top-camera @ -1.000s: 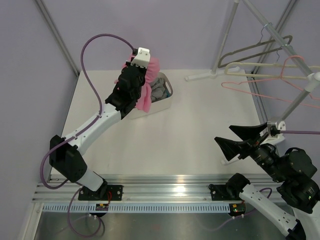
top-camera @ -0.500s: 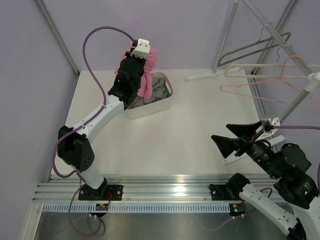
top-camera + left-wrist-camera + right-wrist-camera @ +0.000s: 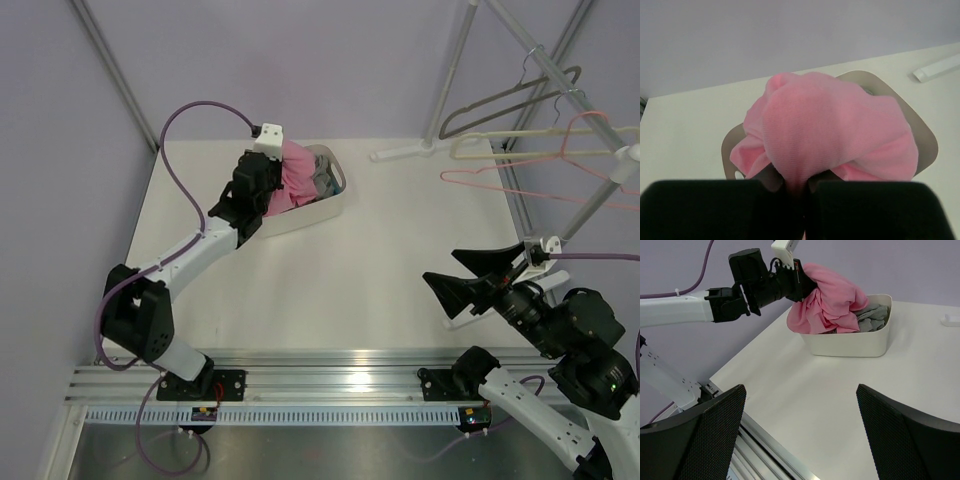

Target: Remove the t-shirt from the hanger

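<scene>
When seen from above, left gripper (image 3: 277,180): my jaws are pinched tight on a fold of the t-shirt (image 3: 300,172), over the near-left rim of the white tub (image 3: 322,212).
Change, top view: a second ago I held the pink bundle high above the tub; it has now come down and sits in it, on the grey clothes (image 3: 326,178).
Hanger (image 3: 442,127), top view: bare on the rack (image 3: 590,205) at far right, well apart from the t-shirt.
Right gripper (image 3: 445,267), top view: my fingers stand wide apart, holding nothing, over the table (image 3: 380,270).
Left wrist view: the t-shirt (image 3: 830,130) bulges from between my closed fingers (image 3: 715,210) and hides most of the white tub (image 3: 921,137).
Right wrist view: the t-shirt (image 3: 830,300) spills over the left rim of the white tub (image 3: 850,345); the left gripper (image 3: 799,277) grips it from the upper left.
Meaning for the task: garment and hanger are parted, so I judge the removal done; only letting go remains.
</scene>
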You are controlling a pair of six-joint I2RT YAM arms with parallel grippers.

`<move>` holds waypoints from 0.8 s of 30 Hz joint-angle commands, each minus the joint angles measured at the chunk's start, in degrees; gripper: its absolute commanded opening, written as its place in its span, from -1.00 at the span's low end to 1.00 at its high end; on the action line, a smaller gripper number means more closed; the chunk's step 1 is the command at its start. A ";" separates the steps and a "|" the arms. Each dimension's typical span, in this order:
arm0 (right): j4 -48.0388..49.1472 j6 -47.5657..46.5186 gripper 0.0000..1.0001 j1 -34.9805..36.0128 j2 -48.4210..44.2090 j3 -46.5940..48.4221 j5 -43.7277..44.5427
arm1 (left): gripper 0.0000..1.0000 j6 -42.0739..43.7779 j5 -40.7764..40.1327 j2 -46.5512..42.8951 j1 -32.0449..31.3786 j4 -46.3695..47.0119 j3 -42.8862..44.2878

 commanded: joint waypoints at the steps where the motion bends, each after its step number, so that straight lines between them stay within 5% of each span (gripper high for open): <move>1: 0.71 -0.54 0.99 0.49 -0.52 1.07 -1.82 | -1.00 -1.20 -1.67 1.86 0.02 -0.21 3.11; 6: 0.45 -0.80 0.99 0.48 -0.17 1.51 -3.49 | -1.00 -1.18 0.53 7.76 0.37 -8.76 10.24; 12: 0.01 -1.16 0.99 0.49 -1.66 1.68 -1.38 | -1.00 -8.90 5.60 17.34 2.83 -8.50 14.64; 24: -1.92 -1.51 0.99 0.49 -0.17 3.88 0.82 | -0.88 -8.39 8.09 31.75 2.48 -3.67 20.09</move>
